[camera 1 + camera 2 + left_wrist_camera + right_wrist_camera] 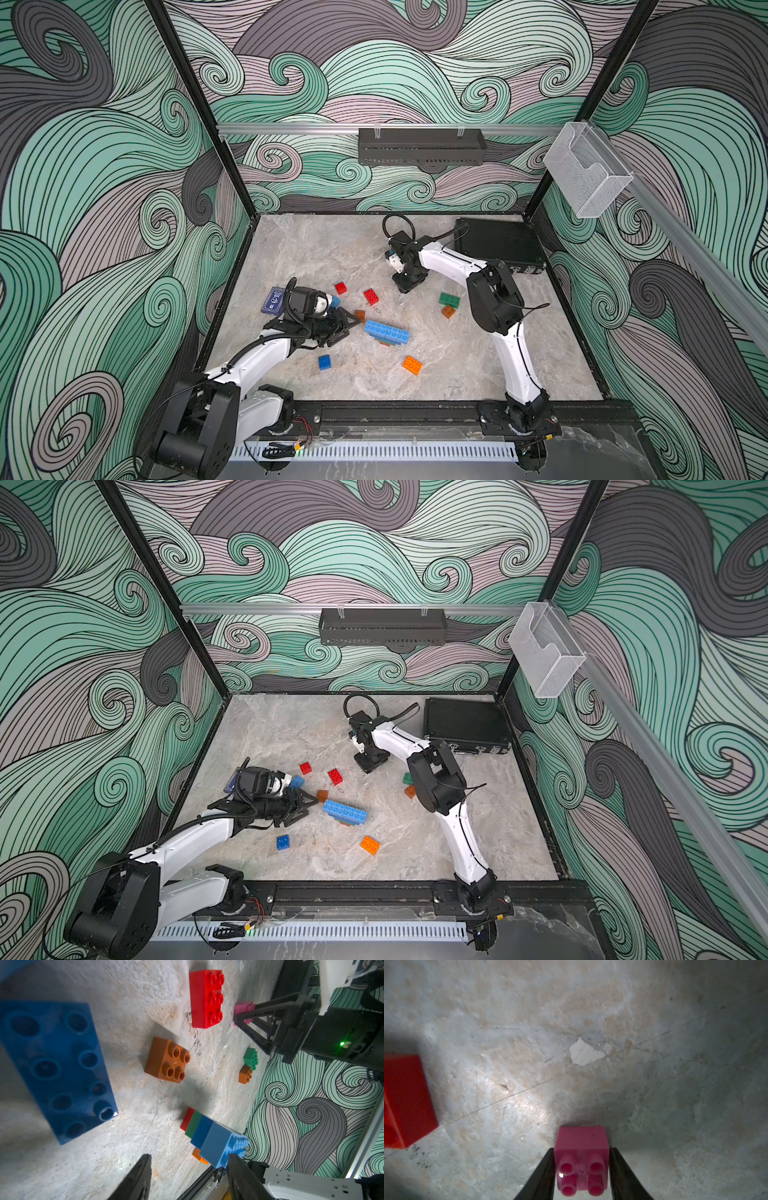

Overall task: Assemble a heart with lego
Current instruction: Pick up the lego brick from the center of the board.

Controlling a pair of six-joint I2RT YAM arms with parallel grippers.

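The lego lies scattered on the marble table point(457, 365). A stacked piece with a light blue top point(386, 331) point(345, 811) point(218, 1142) sits mid-table, over dark blue, green and red layers. My left gripper point(347, 326) point(189, 1167) is just left of it, open, with nothing between its fingers. A dark blue oblong brick point(58, 1068) lies close beside the left wrist. My right gripper point(405, 286) point(581, 1167) points down at the back of the table. It is part open around a small pink brick point(581, 1159) point(243, 1009), low at the table surface.
Loose bricks: two red point(340, 287) point(371, 296), a brown square point(360, 315), green point(449, 299) beside an orange-brown one point(448, 311), a blue square point(324, 361), orange point(412, 365). A dark blue card box point(273, 300) lies at the left, a black case point(498, 245) at the back right.
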